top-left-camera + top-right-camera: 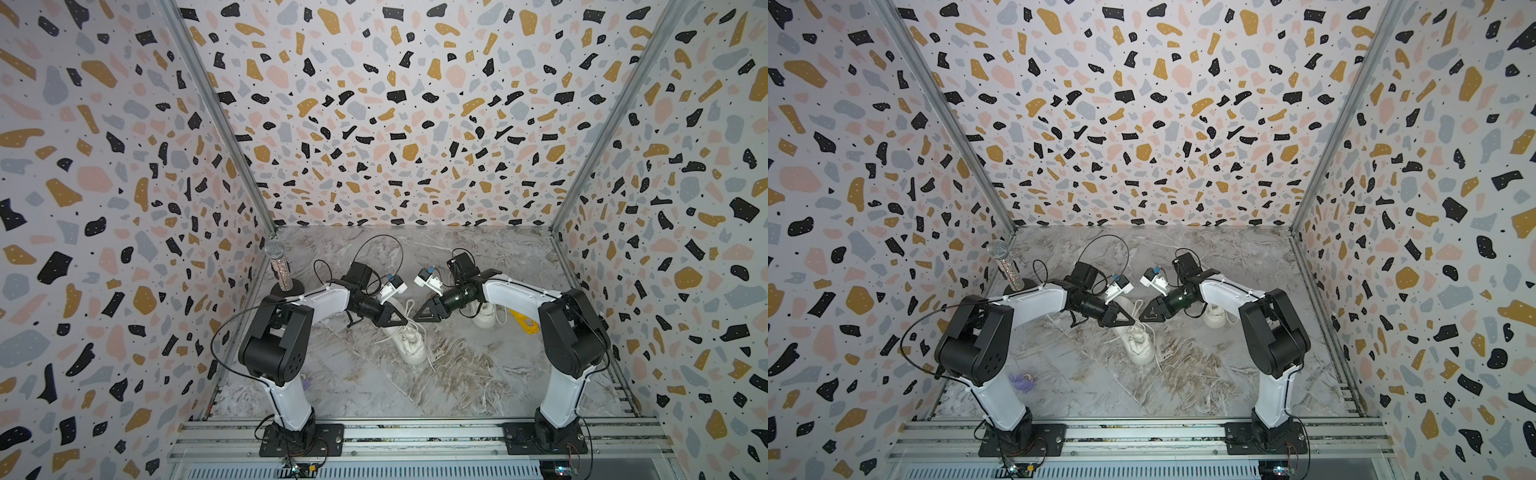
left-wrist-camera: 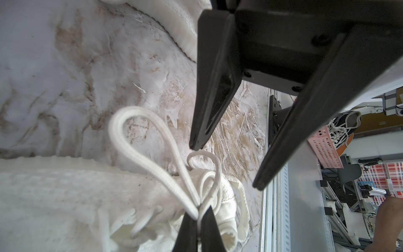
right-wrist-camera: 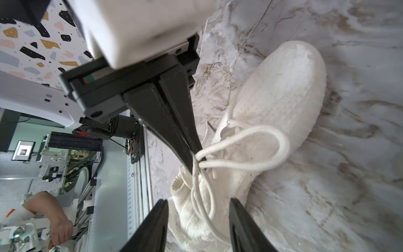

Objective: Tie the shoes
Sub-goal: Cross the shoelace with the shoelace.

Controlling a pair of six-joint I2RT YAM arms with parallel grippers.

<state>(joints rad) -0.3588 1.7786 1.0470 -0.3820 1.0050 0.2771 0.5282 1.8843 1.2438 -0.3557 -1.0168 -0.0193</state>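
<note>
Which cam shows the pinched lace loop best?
Right wrist: the whole lace loop shows against the shoe, pinched by the left gripper. Left wrist shows it close too; in both top views it is tiny.

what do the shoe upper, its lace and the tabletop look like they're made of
Shoe upper: off-white knit fabric, matte; a fine woven grid shows across the toe.
Lace: white braided cord, probably cotton or polyester, matte, with a ribbed weave.
Tabletop: marble-look surface, grey with brown veins; it could be real stone or a printed sheet, the look leaves that open.
</note>
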